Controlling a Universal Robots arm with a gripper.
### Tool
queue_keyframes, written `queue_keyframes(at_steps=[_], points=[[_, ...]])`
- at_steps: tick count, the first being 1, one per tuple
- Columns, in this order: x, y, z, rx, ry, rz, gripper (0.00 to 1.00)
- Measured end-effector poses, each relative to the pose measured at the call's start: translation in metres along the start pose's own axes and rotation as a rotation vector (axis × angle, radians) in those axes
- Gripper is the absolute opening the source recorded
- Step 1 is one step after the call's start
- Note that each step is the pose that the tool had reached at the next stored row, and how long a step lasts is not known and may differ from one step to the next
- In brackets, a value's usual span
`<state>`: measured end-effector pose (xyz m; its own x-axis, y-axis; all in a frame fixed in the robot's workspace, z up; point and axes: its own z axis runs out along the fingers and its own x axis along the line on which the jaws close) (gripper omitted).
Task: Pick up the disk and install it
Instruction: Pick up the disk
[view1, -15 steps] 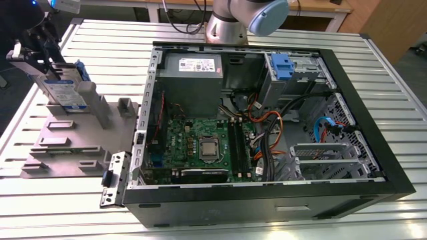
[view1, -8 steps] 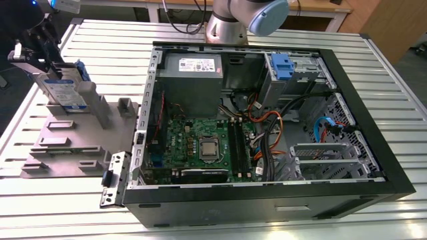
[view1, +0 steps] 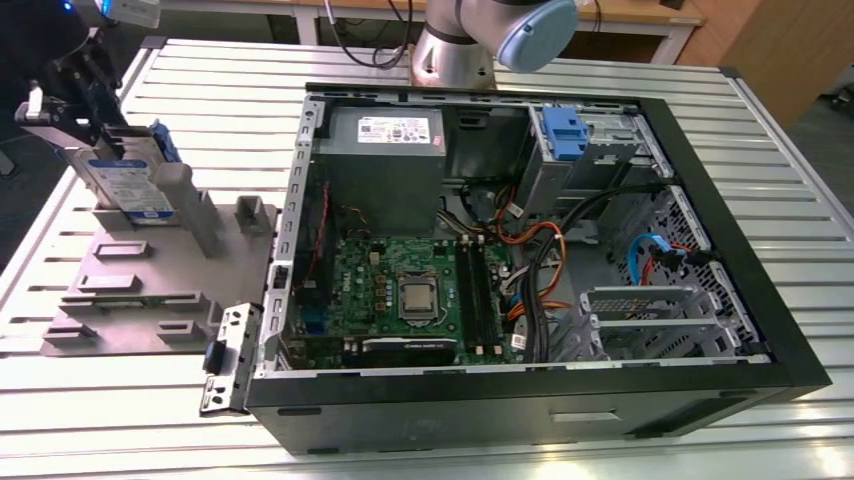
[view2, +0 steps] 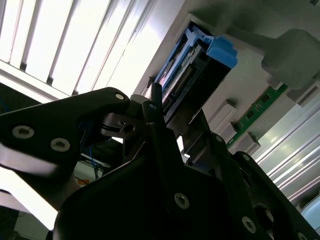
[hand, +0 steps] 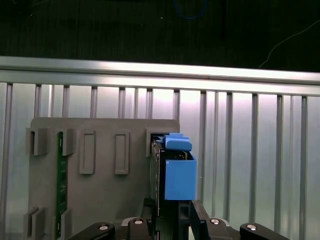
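Gripper (hand: 173, 204) poised at the disk (view1: 127, 180), which stands upright in a grey holder plate (view1: 134, 290)

Whether the gripper is clamped on the disk or spread around it cannot be told. The disk, its blue side rail (hand: 179, 175) showing in the first wrist view, sits on edge in a slot of the holder at the exterior view's left, beside the open computer case (view1: 747, 330) on a slatted metal table (view1: 134, 430). A green circuit strip (hand: 61, 185) stands in another holder slot
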<state>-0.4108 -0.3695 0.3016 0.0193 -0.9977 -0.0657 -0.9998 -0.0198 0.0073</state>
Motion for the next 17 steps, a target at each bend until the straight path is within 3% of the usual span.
queue_keyframes(at_steps=[6, 8, 9, 17], points=[[0.0002, 0.0, 0.0001, 0.0, 0.0019, 0.0, 0.42], [0.0002, 0.0, 0.0003, -0.0004, 0.0198, 0.001, 0.42], [0.0002, 0.0, 0.0004, -0.0005, 0.0217, 0.001, 0.42], [-0.0006, -0.0002, 0.0007, -0.0001, 0.022, 0.008, 0.42]])
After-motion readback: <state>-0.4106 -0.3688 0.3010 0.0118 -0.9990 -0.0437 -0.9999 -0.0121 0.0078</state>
